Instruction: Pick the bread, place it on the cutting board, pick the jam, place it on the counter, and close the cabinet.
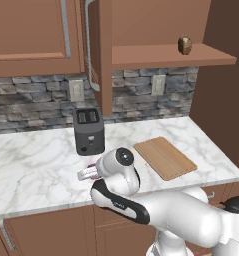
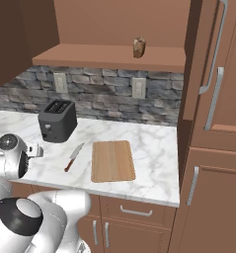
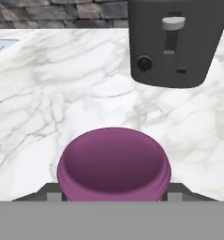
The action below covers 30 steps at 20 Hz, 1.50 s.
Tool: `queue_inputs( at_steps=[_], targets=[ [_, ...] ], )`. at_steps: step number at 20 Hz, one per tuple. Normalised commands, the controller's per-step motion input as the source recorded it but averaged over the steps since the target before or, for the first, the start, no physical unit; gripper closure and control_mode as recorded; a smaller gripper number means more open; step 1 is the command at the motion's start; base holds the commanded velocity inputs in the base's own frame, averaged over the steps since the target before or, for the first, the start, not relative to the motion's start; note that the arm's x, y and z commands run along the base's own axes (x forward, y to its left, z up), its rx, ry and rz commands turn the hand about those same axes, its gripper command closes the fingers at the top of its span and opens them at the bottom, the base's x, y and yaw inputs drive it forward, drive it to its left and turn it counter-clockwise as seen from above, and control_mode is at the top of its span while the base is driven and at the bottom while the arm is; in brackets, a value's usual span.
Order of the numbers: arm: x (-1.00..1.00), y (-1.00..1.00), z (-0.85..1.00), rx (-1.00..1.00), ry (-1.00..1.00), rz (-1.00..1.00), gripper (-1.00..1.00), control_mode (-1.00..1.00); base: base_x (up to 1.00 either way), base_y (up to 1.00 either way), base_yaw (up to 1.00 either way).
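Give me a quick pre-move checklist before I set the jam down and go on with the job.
1. Jam sits between the gripper fingers, apparently gripped: ok.
2. Counter ahead of the jam is bare marble: ok.
3. Toaster stands beyond the jar, apart from it: ok.
4. Jar bottom touching the counter: cannot tell, the underside is hidden.
5. Bread on the cutting board: not ok, it stands on the wooden shelf above.
6. Cabinet closed: not ok, its door stands open, edge toward the camera.
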Motion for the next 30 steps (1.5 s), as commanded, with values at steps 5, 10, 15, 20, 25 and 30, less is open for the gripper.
queue_inputs(
  at_steps=[5, 10, 15, 20, 25, 30],
  targets=[
    [0.14, 0.01, -0.16, 0.0, 0.0, 0.0, 1.0, -1.0, 0.0, 0.0, 0.0],
    [0.14, 0.03, -0.18, 0.0, 0.0, 0.0, 1.0, -1.0, 0.0, 0.0, 0.0],
    [0.09, 0.03, -0.16, 0.0, 0.0, 0.0, 1.0, -1.0, 0.0, 0.0, 0.0],
    [0.02, 0.02, -0.15, 0.0, 0.0, 0.0, 1.0, -1.0, 0.0, 0.0, 0.0],
    [0.0, 0.03, -0.12, 0.0, 0.0, 0.0, 1.0, -1.0, 0.0, 0.0, 0.0],
    [0.0, 0.03, -0.11, 0.0, 0.0, 0.0, 1.0, -1.0, 0.0, 0.0, 0.0]
  ],
)
